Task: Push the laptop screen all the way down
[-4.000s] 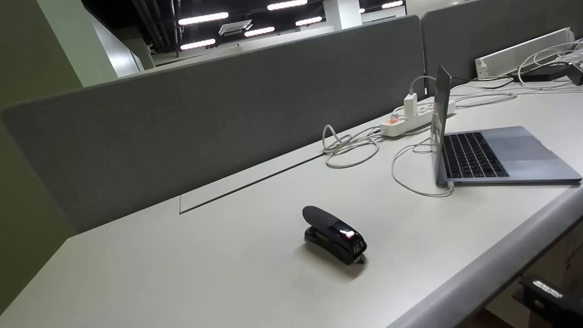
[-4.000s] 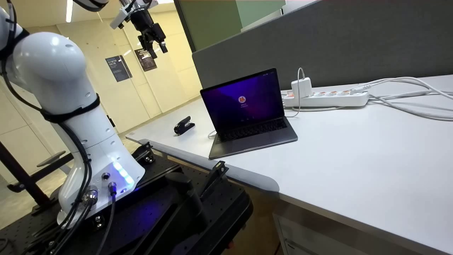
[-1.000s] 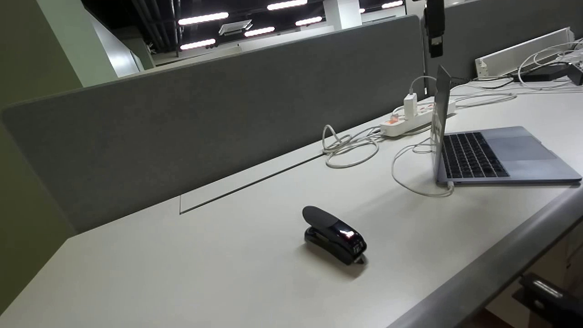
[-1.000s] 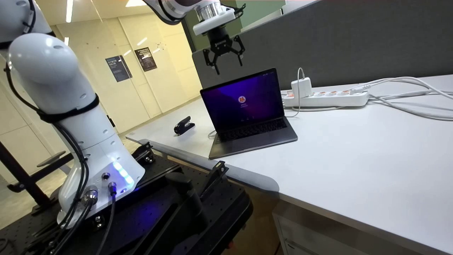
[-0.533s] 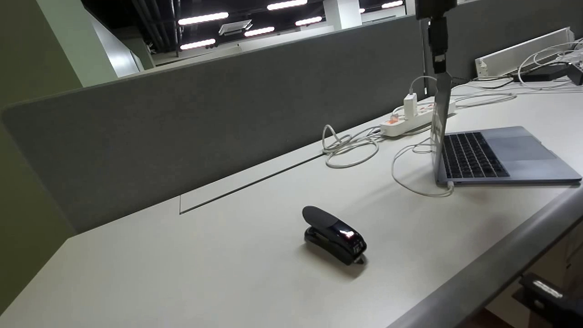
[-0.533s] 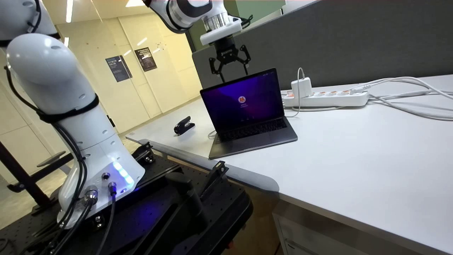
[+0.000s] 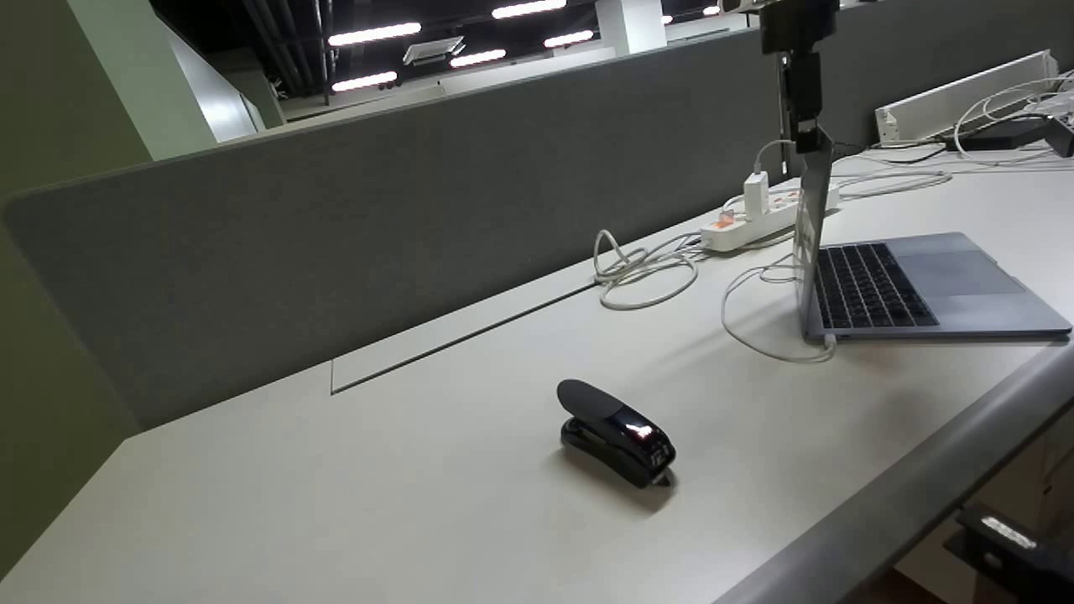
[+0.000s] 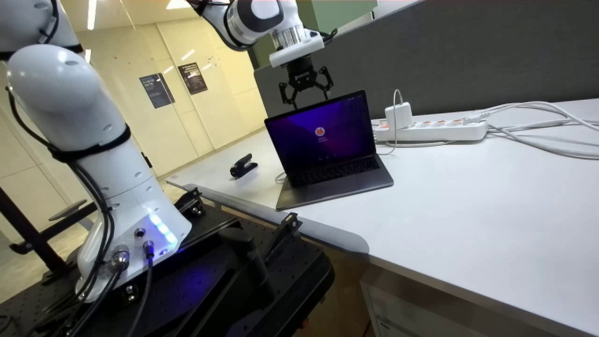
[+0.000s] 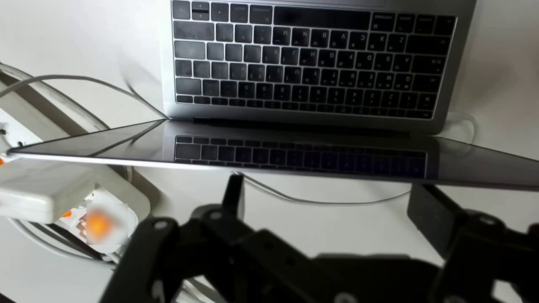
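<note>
Claw [image 8: 310,101] lower, behind unmoved laptop screen [image 8: 323,135]

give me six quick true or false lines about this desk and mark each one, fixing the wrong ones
1. The laptop has its screen open. True.
2. The screen is blank. False: it is lit, purple and blue.
3. The hand is open. True.
4. It is on the front side of the screen. False: its fingers are behind it, near the top edge.
5. A charger sits in the power strip. True.
6. The laptop is the only thing out. False: a stapler sits apart from it on the desk.
</note>
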You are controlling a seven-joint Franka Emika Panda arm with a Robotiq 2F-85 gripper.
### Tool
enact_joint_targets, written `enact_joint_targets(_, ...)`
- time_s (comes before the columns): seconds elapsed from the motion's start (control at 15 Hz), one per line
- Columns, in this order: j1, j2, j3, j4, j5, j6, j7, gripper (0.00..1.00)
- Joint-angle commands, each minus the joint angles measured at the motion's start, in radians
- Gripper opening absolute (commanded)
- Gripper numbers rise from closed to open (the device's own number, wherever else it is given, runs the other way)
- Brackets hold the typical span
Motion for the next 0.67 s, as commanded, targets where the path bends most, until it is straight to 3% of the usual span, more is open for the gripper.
enact_joint_targets(0.0, -0.026, -0.015, 0.018, -0.005, 0.046, -0.039, -0.053, 1.0)
enact_joint_targets(0.33, -0.053, -0.046, -0.001, -0.048, 0.079, -0.124, -0.058, 1.0)
enact_joint_targets(0.6, -0.084, -0.073, -0.028, -0.114, 0.046, -0.093, -0.036, 1.0)
